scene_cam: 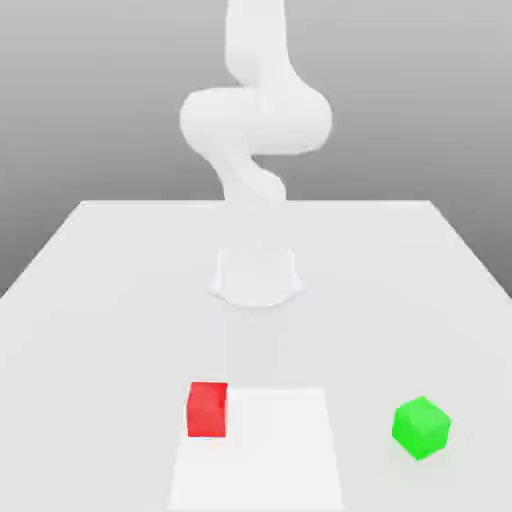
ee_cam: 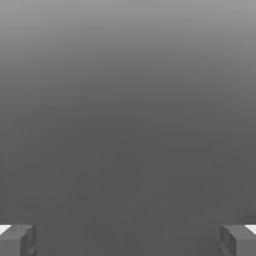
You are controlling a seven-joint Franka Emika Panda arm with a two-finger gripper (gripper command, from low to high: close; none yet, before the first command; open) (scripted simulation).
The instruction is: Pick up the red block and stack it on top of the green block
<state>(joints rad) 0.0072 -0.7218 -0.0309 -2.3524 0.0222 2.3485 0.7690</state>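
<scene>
While the white arm rises from its round base in the middle of the desk, both blocks rest on the desk nearer its front edge. The red block sits flat on the desk, a little to the exterior view's left of the base, with one face square to the front. It touches the left border of a paler rectangular patch on the desk surface, which runs to the front edge. The green block lies well apart from the red one, toward the front corner at the exterior view's right, and is turned so that a vertical edge faces the camera. Neither block touches the other, and both are well clear of the arm.

Seen from the hand view, the gripper has its jaws spread wide: one grey fingertip stands at one side of the picture and the other at the opposite side, with a broad gap between them. Nothing lies between the fingertips, so the gripper grasps nothing. Beyond them is plain grey ground, lighter farther off.
</scene>
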